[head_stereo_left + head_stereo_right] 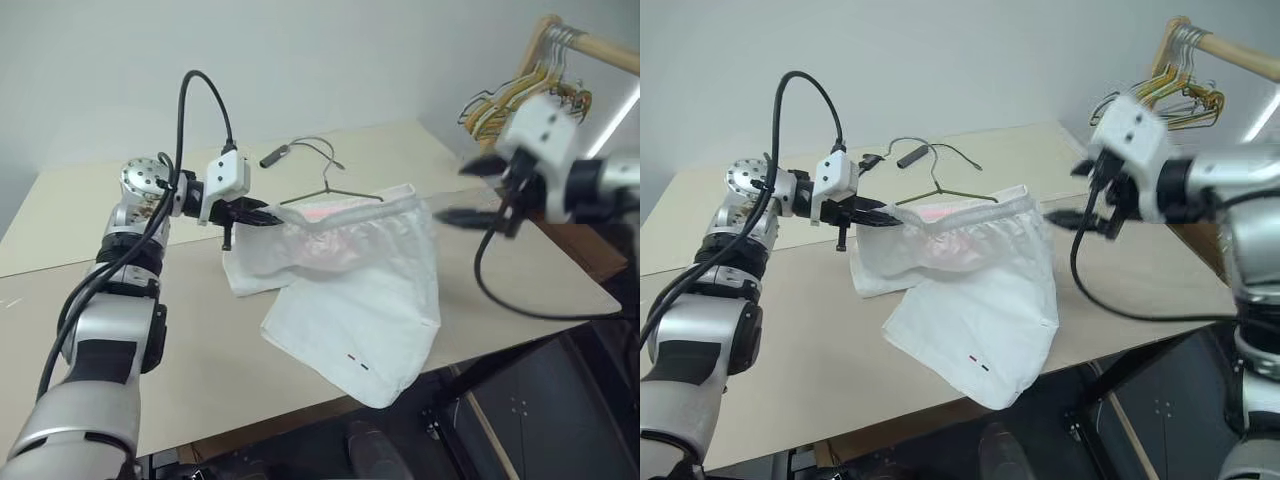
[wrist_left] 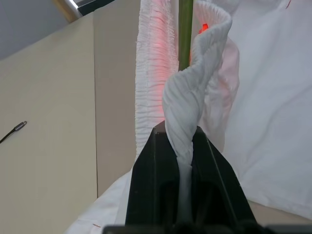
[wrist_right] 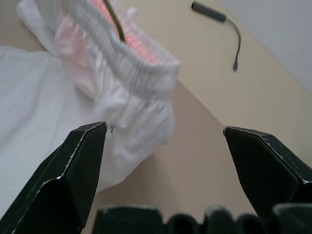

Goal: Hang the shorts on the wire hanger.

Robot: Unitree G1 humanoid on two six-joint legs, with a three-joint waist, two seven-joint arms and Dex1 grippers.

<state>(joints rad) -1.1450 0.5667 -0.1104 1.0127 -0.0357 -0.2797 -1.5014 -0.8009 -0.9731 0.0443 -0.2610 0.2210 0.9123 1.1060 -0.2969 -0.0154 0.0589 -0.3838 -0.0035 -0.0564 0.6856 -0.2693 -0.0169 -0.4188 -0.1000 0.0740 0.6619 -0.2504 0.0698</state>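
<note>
Shorts [image 1: 370,300] draped over beige counter [image 1: 150,330] by a grey wall, waistband threaded on wire hanger [image 1: 335,193]. One rack of coloured hangers [image 1: 520,95] behind. Left claw [image 1: 262,212] clenched on twisted waistband, seen closest from left wrist. Right claw [image 1: 480,192] released, spread wide, apart.

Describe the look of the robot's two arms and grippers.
Both arms are silver-grey metal shells with black joint bands. A white camera box sits at each wrist, with a looping black cable. The left gripper and right gripper each have two black, wedge-shaped fingers.
</note>
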